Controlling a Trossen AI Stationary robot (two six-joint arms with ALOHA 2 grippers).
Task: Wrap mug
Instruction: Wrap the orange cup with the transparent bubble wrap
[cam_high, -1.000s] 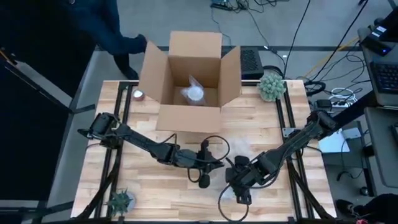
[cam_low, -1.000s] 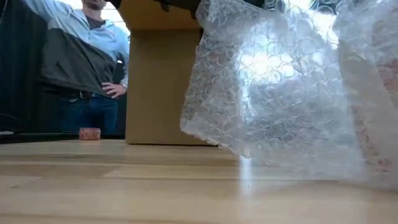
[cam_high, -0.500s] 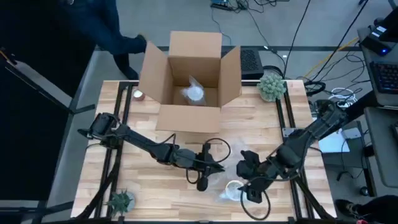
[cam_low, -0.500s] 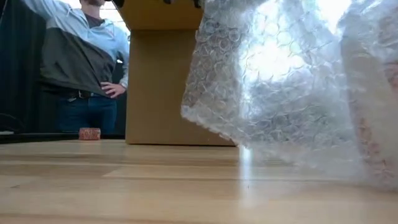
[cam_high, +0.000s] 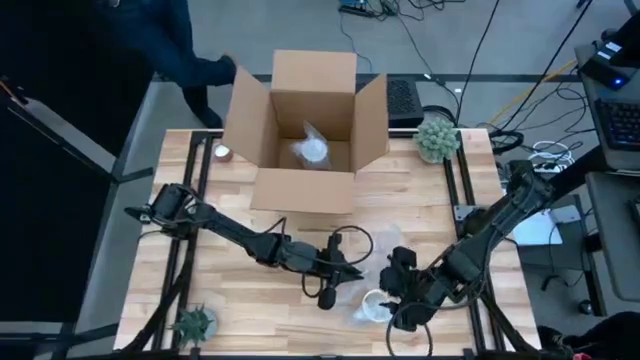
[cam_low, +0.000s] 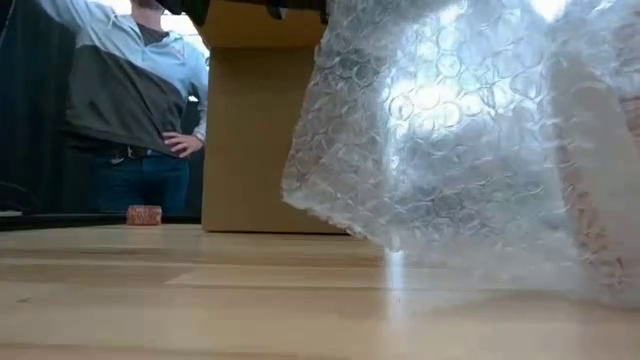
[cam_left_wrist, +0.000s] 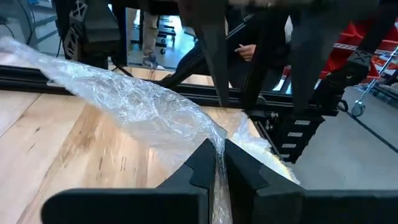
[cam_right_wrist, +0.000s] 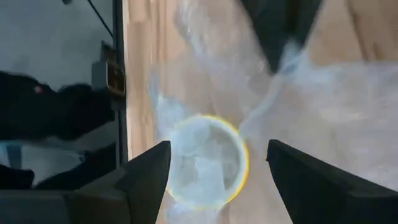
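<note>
The wrapping looks partly done: the mug sits on the table at about 5 o'clock from the table's centre, lying in the bubble wrap, with its rim and mouth visible from above in the right wrist view, wrap partly over it. The left gripper has its 2 fingers pressed together on a bunched edge of the sheet, holding it raised just at 10 o'clock from the mug. The right gripper hangs right above the mug with fingers spread wide, gripping nothing. By my reading, the sheet is gathered on 1 side only, so what is left is to fold the loose wrap across the open mouth and around the far side, then close it (the low view shows only a raised curtain of wrap, so the mug's base is hidden there). Counted: 1 mug, 1 sheet of bubble wrap, 2 grippers, 1 open cardboard box at 12 o'clock holding 1 pale wrapped bundle, 2 small plants at 1 and 7 o'clock, and 1 person standing beyond the table.
</note>
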